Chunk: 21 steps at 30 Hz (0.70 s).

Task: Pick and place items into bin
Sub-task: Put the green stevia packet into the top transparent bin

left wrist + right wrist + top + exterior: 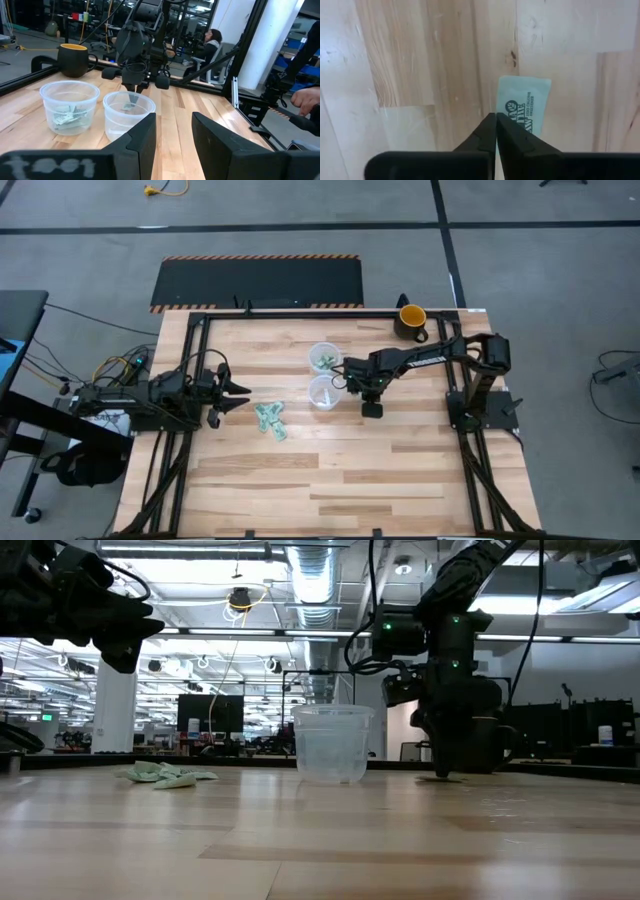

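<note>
While my left arm waits at the table's left edge, stretched out well above the wood with its gripper (237, 395) pointing inward, its dark fingers (141, 137) stand partly apart with nothing between them. Just past that gripper lies a small heap of green-and-white packets (271, 421) on the bare table (330, 480), well below the fingertips and not touching them.

Farther in I see two clear plastic cups. The nearer cup (323, 392) has a pale packet in it; the one behind it (324, 358) holds a few packets (67, 116) on its bottom.

My right arm reaches in from its base at the right edge, folded at the elbow, its forearm running across the table toward the cups and its wrist bent so the right gripper (352, 384) points straight down, just beside the nearer cup. In the low view its tip meets the wood. Its fingers (487, 135) are pressed together, and a single pale green packet (525, 102) lies flat on the table right at their tips. I cannot tell whether its edge is pinched or merely touched.

At the far right corner sits a dark mug with yellow inside (411, 321). Beyond the table, a person (212, 37) is seated in the room.
</note>
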Available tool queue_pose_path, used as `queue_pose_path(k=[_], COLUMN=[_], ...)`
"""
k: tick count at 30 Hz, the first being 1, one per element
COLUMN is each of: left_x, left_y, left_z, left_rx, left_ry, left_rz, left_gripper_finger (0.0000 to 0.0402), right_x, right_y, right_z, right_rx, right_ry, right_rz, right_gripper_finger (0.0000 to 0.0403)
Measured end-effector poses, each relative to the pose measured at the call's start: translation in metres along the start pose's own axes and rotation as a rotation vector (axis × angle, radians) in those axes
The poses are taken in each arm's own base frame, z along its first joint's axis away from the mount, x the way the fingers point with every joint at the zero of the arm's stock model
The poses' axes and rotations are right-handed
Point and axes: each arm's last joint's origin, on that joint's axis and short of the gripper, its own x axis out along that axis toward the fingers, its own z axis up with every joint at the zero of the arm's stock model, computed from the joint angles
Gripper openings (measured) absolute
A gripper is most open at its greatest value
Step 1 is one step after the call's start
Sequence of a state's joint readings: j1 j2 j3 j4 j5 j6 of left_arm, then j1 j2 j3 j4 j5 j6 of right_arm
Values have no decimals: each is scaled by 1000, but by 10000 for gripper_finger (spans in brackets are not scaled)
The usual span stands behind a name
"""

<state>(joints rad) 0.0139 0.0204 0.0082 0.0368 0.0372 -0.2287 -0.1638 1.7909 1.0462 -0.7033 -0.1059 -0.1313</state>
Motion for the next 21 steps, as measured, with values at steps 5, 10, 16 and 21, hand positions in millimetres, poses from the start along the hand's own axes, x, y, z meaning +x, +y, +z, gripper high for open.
queue_pose_path(k=[5, 10, 16, 21], left_x=[0, 0, 0, 0], left_y=[0, 0, 0, 0], left_z=[0, 0, 0, 0], left_rx=[0, 0, 0, 0], left_ry=[0, 0, 0, 0], left_rz=[0, 0, 0, 0], left_gripper_finger=[114, 114, 114, 114], right_x=[-1, -1, -1, 0], right_y=[0, 0, 3, 8], right_z=[0, 0, 1, 2], right_rx=[-3, -1, -8, 0], right_ry=[-2, -1, -2, -6], right_rz=[-1, 0, -1, 1], right_gripper_finger=[3, 5, 8, 35])
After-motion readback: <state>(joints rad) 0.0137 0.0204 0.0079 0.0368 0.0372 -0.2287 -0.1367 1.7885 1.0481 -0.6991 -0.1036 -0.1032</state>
